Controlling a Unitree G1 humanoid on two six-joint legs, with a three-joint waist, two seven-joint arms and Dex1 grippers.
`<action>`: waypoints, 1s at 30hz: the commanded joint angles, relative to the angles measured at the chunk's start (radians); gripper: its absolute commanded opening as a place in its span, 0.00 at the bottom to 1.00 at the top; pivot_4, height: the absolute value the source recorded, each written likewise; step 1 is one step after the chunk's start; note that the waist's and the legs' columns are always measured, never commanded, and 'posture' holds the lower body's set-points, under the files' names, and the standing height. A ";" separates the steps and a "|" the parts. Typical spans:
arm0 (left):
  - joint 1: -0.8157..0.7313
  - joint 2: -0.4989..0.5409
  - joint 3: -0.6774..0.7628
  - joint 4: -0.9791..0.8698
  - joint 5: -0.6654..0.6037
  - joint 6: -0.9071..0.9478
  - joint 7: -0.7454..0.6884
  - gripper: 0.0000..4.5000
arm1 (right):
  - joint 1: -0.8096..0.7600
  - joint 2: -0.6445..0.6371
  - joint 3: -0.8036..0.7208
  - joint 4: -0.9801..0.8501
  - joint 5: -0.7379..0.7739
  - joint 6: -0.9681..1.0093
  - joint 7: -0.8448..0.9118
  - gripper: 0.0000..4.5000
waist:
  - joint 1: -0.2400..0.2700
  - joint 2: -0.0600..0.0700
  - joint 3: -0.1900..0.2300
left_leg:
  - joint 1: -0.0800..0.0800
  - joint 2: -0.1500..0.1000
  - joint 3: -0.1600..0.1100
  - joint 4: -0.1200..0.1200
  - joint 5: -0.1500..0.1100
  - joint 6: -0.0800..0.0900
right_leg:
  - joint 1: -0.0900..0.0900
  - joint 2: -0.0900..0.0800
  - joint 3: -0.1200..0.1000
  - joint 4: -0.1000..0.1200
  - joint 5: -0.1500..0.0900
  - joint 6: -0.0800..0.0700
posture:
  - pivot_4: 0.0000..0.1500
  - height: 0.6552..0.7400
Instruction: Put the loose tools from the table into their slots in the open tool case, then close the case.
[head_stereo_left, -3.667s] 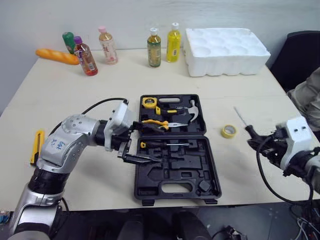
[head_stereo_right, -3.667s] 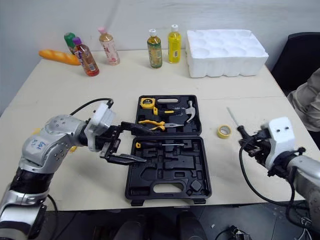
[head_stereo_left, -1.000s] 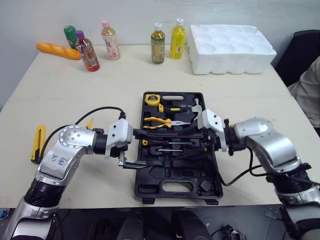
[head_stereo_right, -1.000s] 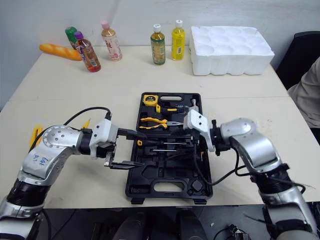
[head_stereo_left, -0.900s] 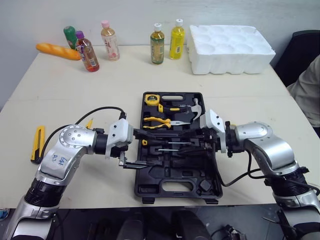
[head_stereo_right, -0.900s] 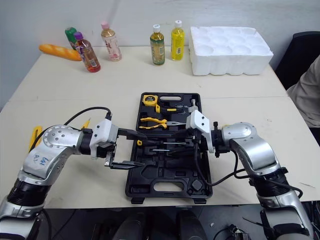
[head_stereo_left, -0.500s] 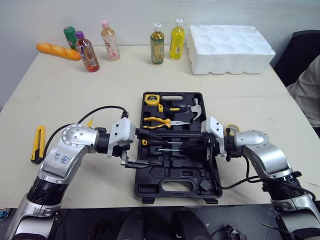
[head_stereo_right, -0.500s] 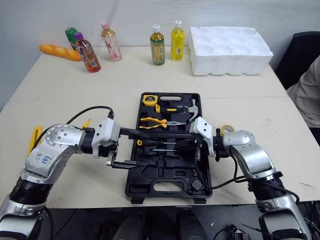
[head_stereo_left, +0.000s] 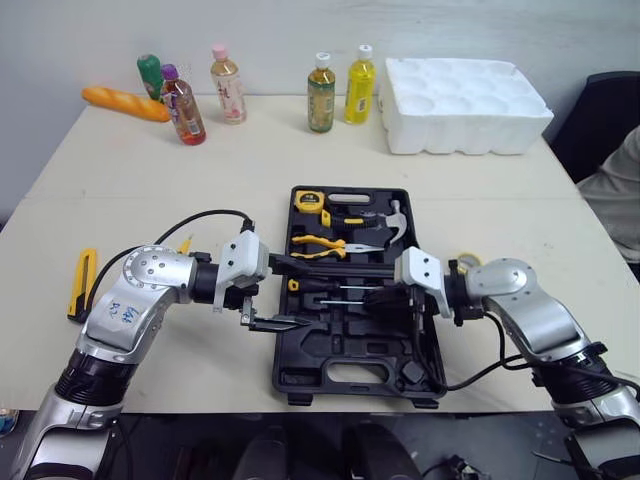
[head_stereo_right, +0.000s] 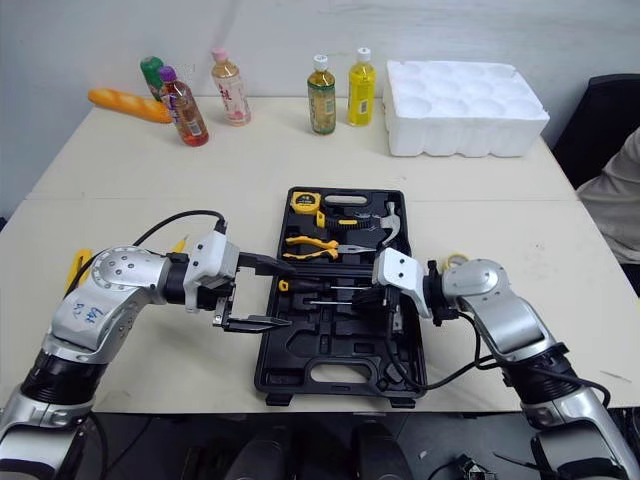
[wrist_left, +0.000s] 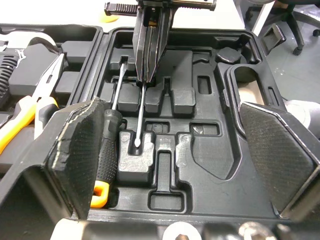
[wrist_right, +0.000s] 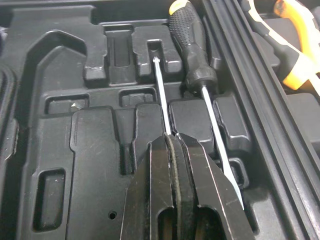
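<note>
The open black tool case (head_stereo_left: 345, 350) lies mid-table. Its far half holds a tape measure (head_stereo_left: 305, 200), yellow pliers (head_stereo_left: 322, 245) and a hammer (head_stereo_left: 394, 222). A black-and-yellow-handled screwdriver (wrist_right: 192, 37) rests in a slot of the near half. My right gripper (wrist_right: 172, 139) is shut on a second, thin screwdriver (wrist_right: 161, 97), whose tip lies in the slot beside the first. My left gripper (wrist_left: 177, 150) is open at the case's left edge, its pads (wrist_left: 80, 150) wide apart with nothing between them, facing the right gripper (wrist_left: 152, 45).
A yellow tape roll (head_stereo_left: 467, 262) lies right of the case and a yellow utility knife (head_stereo_left: 83, 283) at the table's left edge. Several bottles (head_stereo_left: 321, 80), a bread loaf (head_stereo_left: 125, 102) and a white foam tray (head_stereo_left: 465, 92) stand at the back. A person's sleeve (head_stereo_left: 620, 190) is at the right.
My right gripper has brought the thin screwdriver from the table's right side over the case and down into the near half. The left gripper has stayed open at the case's left edge.
</note>
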 joint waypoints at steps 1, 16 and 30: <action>0.010 0.000 0.020 -0.018 -0.003 -0.015 0.010 1.00 | 0.067 -0.017 0.009 0.015 -0.037 0.086 -0.046 0.00 | 0.002 0.000 -0.001 | 0.000 0.000 0.000 0.000 0.000 0.000 | 0.000 0.000 0.000 0.000 0.000 0.000 | 1.00 1.00; 0.609 -0.030 0.519 -0.242 -0.166 0.136 0.279 1.00 | 0.356 -0.140 -0.637 -0.358 0.356 0.308 -0.143 0.52 | 0.018 0.003 0.002 | -0.002 0.000 0.001 -0.005 -0.001 0.001 | -0.002 0.000 0.001 -0.001 0.000 0.000 | 1.00 1.00; 0.992 -0.065 1.115 0.218 -0.151 -0.005 0.361 1.00 | 0.529 -0.343 -0.952 0.165 0.200 0.085 -0.081 0.98 | 0.016 0.008 0.004 | 0.017 0.001 0.002 -0.019 -0.006 0.010 | 0.016 -0.001 0.001 -0.018 0.000 -0.001 | 1.00 1.00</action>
